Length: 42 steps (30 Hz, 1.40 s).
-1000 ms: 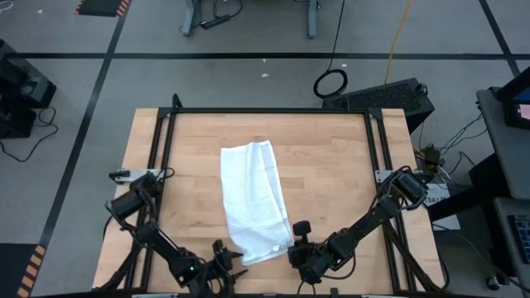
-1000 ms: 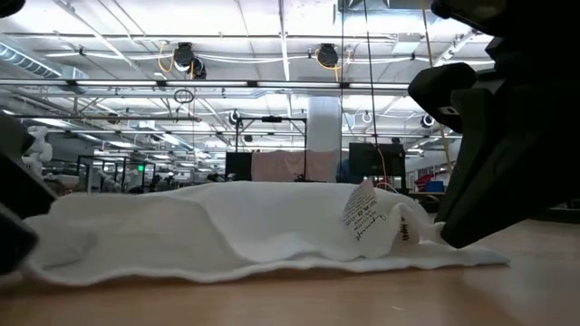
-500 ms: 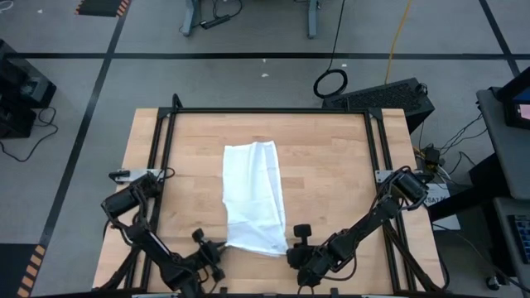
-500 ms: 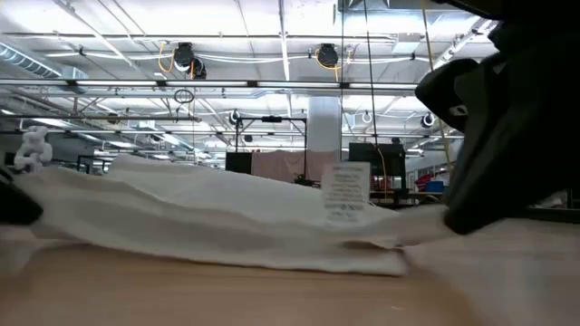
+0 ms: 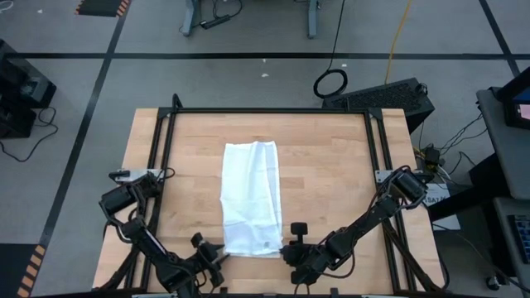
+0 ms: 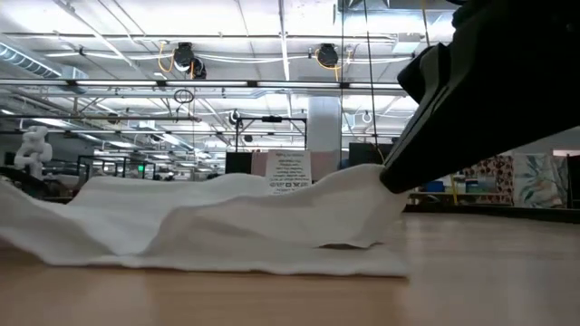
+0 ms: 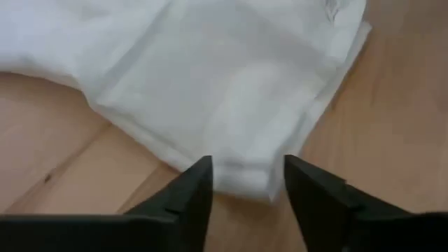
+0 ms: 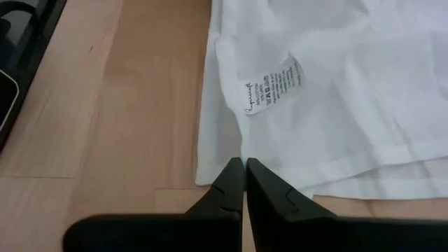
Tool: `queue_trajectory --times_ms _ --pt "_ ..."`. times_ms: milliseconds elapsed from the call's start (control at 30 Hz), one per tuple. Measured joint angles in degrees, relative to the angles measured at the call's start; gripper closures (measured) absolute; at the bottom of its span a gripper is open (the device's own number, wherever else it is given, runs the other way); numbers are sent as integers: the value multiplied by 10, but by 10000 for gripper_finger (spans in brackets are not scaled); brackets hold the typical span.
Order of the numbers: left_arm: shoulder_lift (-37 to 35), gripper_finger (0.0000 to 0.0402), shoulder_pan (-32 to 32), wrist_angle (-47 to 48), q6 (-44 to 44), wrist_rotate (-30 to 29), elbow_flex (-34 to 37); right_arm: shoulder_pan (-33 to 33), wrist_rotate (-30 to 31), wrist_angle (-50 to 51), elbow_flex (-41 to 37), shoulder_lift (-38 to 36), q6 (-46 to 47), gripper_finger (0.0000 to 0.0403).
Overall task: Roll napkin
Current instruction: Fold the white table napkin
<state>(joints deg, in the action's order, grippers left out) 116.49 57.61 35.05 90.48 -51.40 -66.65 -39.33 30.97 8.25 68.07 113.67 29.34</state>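
Note:
The white napkin (image 5: pixel 251 199) lies as a long strip on the wooden table, running from the far middle to the near edge. Its sewn label (image 8: pixel 273 91) faces up near the near right corner. My left gripper (image 5: pixel 212 253) is at the near left corner (image 7: pixel 241 178) and stands open, one finger on either side of that corner. My right gripper (image 5: pixel 289 250) is shut on the napkin at its near right corner. In the low view the cloth (image 6: pixel 208 226) rises toward the right gripper (image 6: pixel 399 177). My right gripper pinches the napkin's right edge beside the near right corner (image 8: pixel 238 155) between its two shut fingers. The fingers slant down from the table's near right side. That part of the cloth (image 6: pixel 362 186) is raised off the wood, while the rest lies slack on the table.
Black metal frame rails (image 5: pixel 166 165) (image 5: pixel 377 165) run along the table's left, right and far sides. Bare wood shows on both sides of the napkin and beyond its far end.
The napkin's near end, which slanted toward the table's right, has been drawn toward the left and now lies square with the near edge; the far end has stayed. My left gripper has gone left and a little up. The label has moved left, and the cloth at my right gripper has lifted.

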Motion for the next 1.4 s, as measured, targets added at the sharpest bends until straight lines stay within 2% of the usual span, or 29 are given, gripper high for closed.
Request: queue_trajectory --times_ms 100,233,333,433,567,633,933,1400 --pt "0 188 -5 -9 6 -12 0 0 -11 0 0 0 0 403" --pt "0 195 -11 -39 -20 -10 0 -2 -12 -3 0 0 0 403" --pt "5 232 -14 -50 -28 3 0 -2 -15 -2 0 0 0 403" --pt "17 288 -14 -50 -27 32 0 -2 -32 -1 0 0 -2 403" --pt "21 370 -10 -48 -28 32 0 -2 -42 1 0 0 -2 403" --pt "21 391 -7 -48 -36 32 0 -2 -42 1 0 0 -2 403" --pt "20 369 -1 -66 -43 32 -9 -2 -46 -4 0 0 -7 403" --pt "11 366 2 -89 -74 33 -9 -2 -87 -3 0 0 -15 399"
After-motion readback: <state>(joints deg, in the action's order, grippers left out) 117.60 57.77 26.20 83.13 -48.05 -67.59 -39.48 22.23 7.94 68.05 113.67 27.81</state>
